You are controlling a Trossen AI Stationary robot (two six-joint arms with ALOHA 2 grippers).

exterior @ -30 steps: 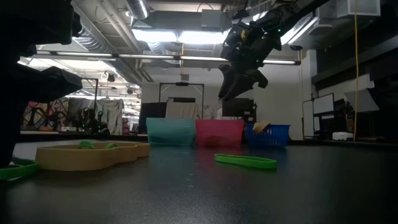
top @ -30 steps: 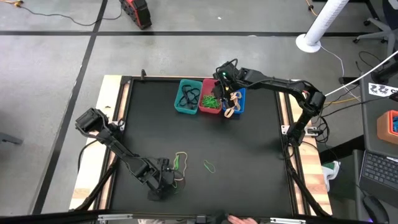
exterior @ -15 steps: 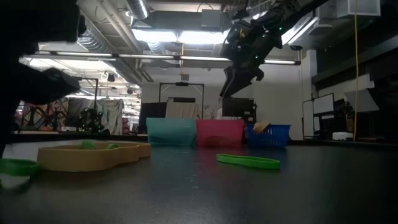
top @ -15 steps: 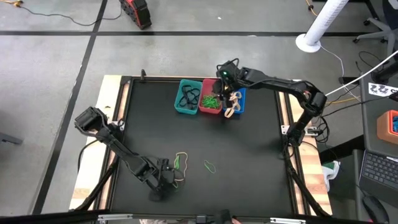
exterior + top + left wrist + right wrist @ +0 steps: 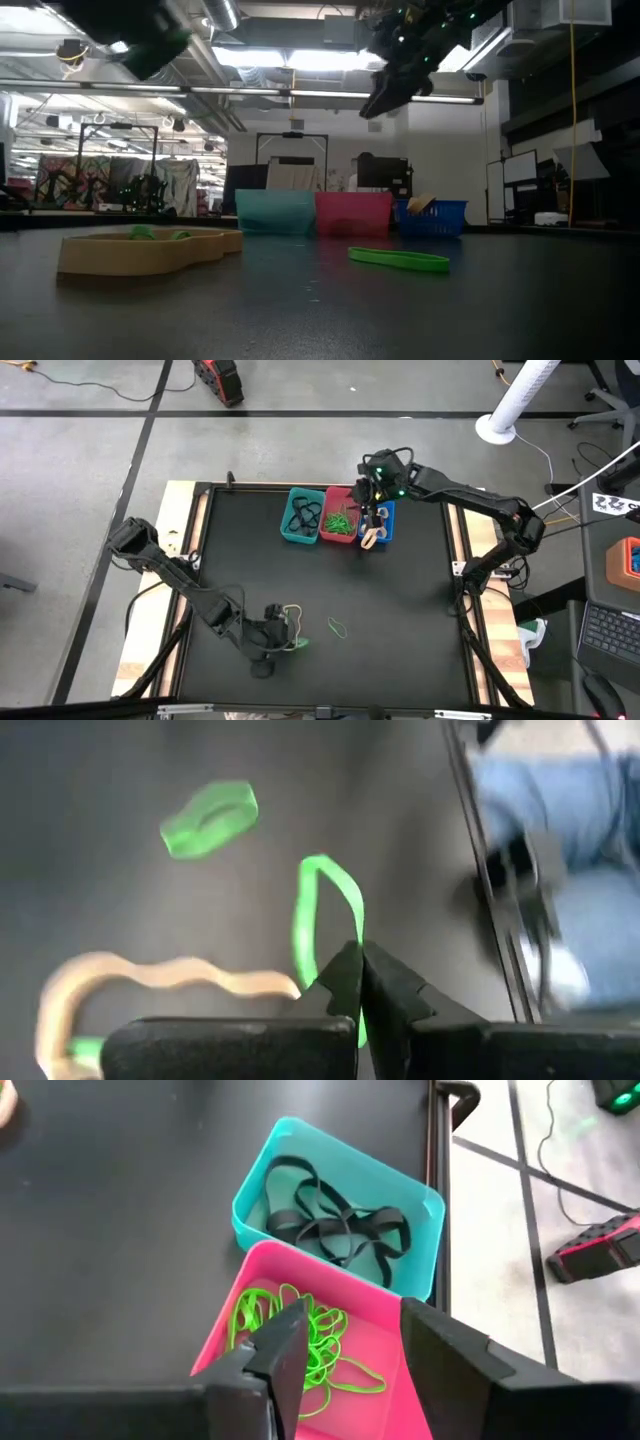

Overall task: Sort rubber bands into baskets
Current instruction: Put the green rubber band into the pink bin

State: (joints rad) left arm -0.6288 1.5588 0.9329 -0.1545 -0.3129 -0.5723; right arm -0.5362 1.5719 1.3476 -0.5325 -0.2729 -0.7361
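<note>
My left gripper (image 5: 290, 640) is near the table's near edge and is shut on a green rubber band (image 5: 322, 900). Beside it, a tan band (image 5: 290, 612) and another green band (image 5: 338, 627) lie flat on the table. Both also show in the left wrist view, the tan band (image 5: 150, 982) and the green band (image 5: 208, 818). My right gripper (image 5: 350, 1355) hangs open and empty above the baskets. The teal basket (image 5: 340, 1210) holds black bands and the pink basket (image 5: 300, 1330) holds green ones. The blue basket (image 5: 380, 525) holds tan ones. My left gripper pinches one end of the green band's loop (image 5: 352, 935) between its two shut fingertips. The rest of the loop sticks out past the fingertips as a narrow oval. I cannot tell whether its far end touches the table.
The three baskets stand side by side at the table's far edge, also in the low view: teal (image 5: 275, 212), pink (image 5: 352, 213), blue (image 5: 432, 217). Bare black table lies between them and the loose bands. A person's blue jeans show beyond the near edge.
My left gripper has gone up from the table and a little toward the right edge, taking the green band with it. The band no longer lies at the low view's left edge. My right gripper has risen slightly and shifted toward the right above the baskets.
</note>
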